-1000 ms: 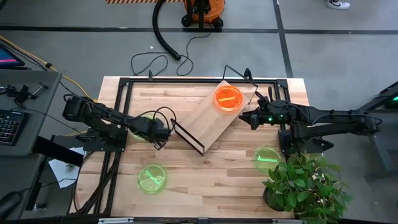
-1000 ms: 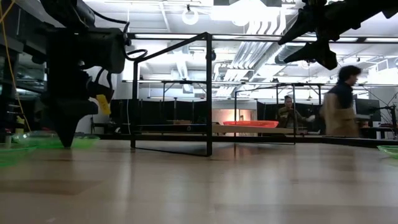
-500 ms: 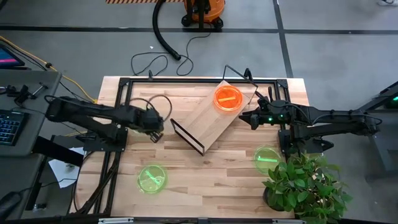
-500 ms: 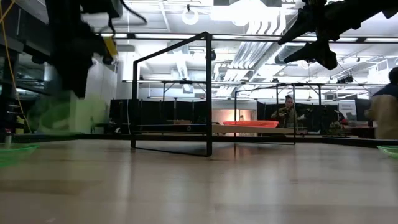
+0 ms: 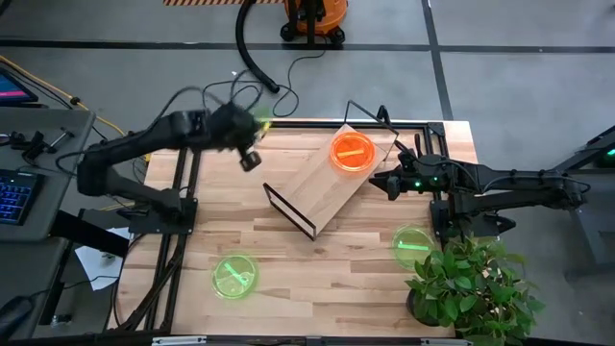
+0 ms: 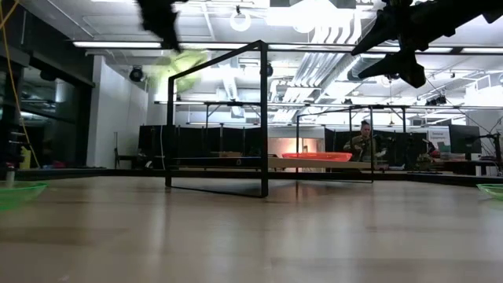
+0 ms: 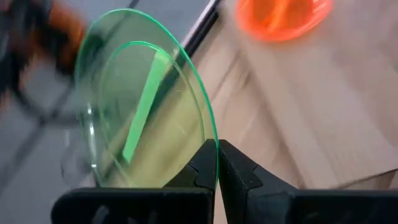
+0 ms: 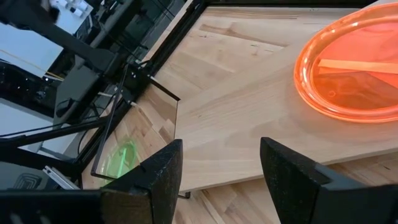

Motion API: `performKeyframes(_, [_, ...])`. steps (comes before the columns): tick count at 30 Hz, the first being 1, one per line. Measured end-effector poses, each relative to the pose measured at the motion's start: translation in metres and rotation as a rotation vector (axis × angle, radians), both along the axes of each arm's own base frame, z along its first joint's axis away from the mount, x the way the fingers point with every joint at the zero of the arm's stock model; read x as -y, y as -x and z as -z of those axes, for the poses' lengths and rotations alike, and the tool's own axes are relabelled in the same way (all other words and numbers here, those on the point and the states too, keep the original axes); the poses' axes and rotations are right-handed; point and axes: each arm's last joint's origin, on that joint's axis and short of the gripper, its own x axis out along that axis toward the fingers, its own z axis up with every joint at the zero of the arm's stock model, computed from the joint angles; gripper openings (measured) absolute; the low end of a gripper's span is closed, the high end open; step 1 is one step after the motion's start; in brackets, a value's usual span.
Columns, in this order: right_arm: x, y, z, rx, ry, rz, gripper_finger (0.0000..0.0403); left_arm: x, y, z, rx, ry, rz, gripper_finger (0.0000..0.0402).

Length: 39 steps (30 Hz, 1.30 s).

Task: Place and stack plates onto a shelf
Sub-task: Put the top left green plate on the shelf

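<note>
My left gripper (image 5: 249, 152) is raised high over the table's far left part, left of the shelf (image 5: 332, 181), and is shut on a green plate (image 7: 146, 106). That plate shows blurred high up in the low view (image 6: 185, 63). One orange plate (image 5: 353, 152) lies flat on the shelf's far end. Two more green plates rest flat on the tabletop, one near left (image 5: 234, 276) and one near right (image 5: 413, 242). My right gripper (image 5: 384, 181) hovers open just right of the shelf, touching nothing. The other orange plates are out of view. My left gripper pinches the green plate's rim (image 7: 212, 146) between its two fingers, at a single point on the edge. The plate is lifted clear of the table and stands on edge, tilted, reaching out beyond the fingertips.
A potted plant (image 5: 471, 288) stands at the table's near right corner. A black frame (image 5: 192, 130) runs along the far and left edges. The shelf's black wire frame (image 6: 261, 118) stands upright at mid table. Bare tabletop lies between the two resting green plates. People stand in the room behind.
My left gripper has risen from table height to well above it, moving toward the far edge and carrying the green plate with it. The plate, which lay low by the shelf's left end, is now lifted clear and tipped on edge.
</note>
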Motion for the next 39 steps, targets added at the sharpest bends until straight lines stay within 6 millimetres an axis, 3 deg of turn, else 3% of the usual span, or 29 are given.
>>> performKeyframes(5, [0.0, 0.0, 0.0, 0.001, 0.0, 0.0, 0.0197, -0.016, -0.045, -0.016, -0.062, -0.088, 0.448, 0.0])
performKeyframes(8, [0.0, 0.0, 0.0, 0.0, 0.0, 0.0, 0.0197, -0.017, -0.071, -0.013, -0.093, -0.106, 0.667, 0.0])
performKeyframes(11, [0.0, 0.0, 0.0, 0.0, 0.0, 0.0, 0.0197, -0.015, -0.096, -0.001, -0.103, -0.044, 0.761, 0.0])
performKeyframes(19, [0.001, 0.0, 0.0, -0.002, 0.021, 0.042, 0.0197, 0.005, -0.136, 0.042, -0.144, 0.194, 0.753, 0.0])
performKeyframes(27, [0.002, 0.0, 0.0, -0.005, 0.03, 0.047, 0.0197, 0.023, -0.157, 0.071, -0.212, 0.268, 0.71, 0.0])
performKeyframes(39, [0.002, 0.0, 0.0, -0.004, 0.028, 0.048, 0.0197, 0.025, -0.164, 0.078, -0.208, 0.274, 0.695, 0.0003])
